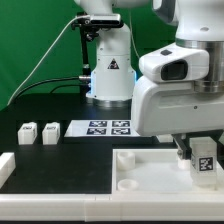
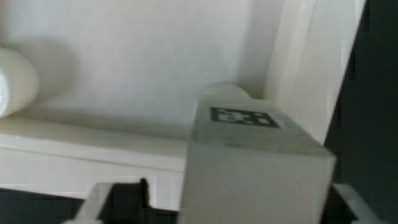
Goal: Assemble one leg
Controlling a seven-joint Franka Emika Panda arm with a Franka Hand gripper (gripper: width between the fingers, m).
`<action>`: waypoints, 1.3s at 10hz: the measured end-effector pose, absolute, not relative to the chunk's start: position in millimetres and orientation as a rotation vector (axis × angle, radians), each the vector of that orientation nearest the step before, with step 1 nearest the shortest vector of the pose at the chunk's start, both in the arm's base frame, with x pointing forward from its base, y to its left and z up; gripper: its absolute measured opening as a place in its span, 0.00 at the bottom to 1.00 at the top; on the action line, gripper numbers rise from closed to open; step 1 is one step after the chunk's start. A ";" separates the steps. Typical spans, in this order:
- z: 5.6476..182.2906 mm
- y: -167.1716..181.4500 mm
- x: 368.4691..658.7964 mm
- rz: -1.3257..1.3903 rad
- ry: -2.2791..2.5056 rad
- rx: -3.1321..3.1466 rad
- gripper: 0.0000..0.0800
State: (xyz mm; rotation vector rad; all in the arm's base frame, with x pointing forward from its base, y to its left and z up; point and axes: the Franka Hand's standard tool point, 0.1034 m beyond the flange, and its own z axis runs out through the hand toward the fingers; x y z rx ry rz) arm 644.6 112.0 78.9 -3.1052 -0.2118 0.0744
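Black table carries everything. Nearest on it lies the white tabletop [image 1: 150,182], rimmed like a tray. Over its end at the exterior view's right, the fingers [image 2: 121,203] are just closing on the leg [image 1: 205,160], which is upright at the tray's corner; whether it touches the tray, I cannot tell. A round feature [image 2: 11,80], probably another corner's hole, sits off to one side of the leg. Further back, spare legs [image 1: 50,130] stand beside the marker board [image 1: 110,127], then the arm's base [image 1: 108,75] and a green backdrop [image 1: 30,40].
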 end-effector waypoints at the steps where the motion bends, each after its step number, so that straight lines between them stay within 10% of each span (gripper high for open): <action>1: 78.4 111.8 644.3 0.076 -0.191 -3.108 0.37; 13: 74.6 110.7 643.4 0.129 1.803 -2.573 0.37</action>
